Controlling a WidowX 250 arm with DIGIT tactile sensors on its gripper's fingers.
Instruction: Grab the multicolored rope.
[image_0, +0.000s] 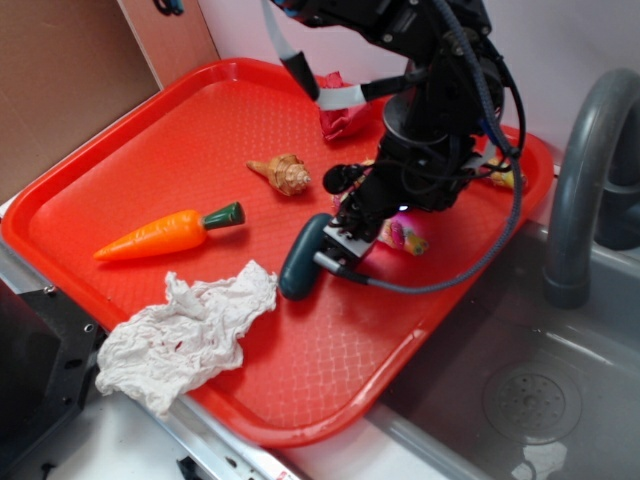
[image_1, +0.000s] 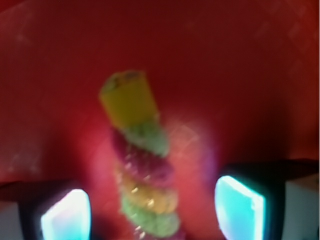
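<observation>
A broad red plastic tray (image_0: 160, 170) with a fine mesh texture lay beside a grey metal sink (image_0: 530, 390) with a curved grey tap (image_0: 585, 180), and everything of interest sat on that tray. The black robot arm (image_0: 430, 90) reached down over the tray's right part, its pincer (image_0: 385, 225) lowered onto the thick twisted multicolored rope (image_1: 142, 185) of pink, yellow, pale green and magenta strands. In the wrist view (badly blurred) the rope ran up between the two pale fingertips (image_1: 65, 217), its yellow end pointing away, and the pincer stood wide, with a gap on each side of the rope. From the exterior view only a pink-and-yellow bit of rope showed under the arm, near the tray's right edge. A dark teal handle-shaped object (image_0: 300, 258) lay just beside the pincer. An orange toy carrot with a green top (image_0: 165, 233) and a tan spiral seashell (image_0: 283, 173) lay well apart to the left, a crumpled white rag (image_0: 185, 335) at the tray's near edge, and a small red cloth wad (image_0: 338, 118) at the far side.
</observation>
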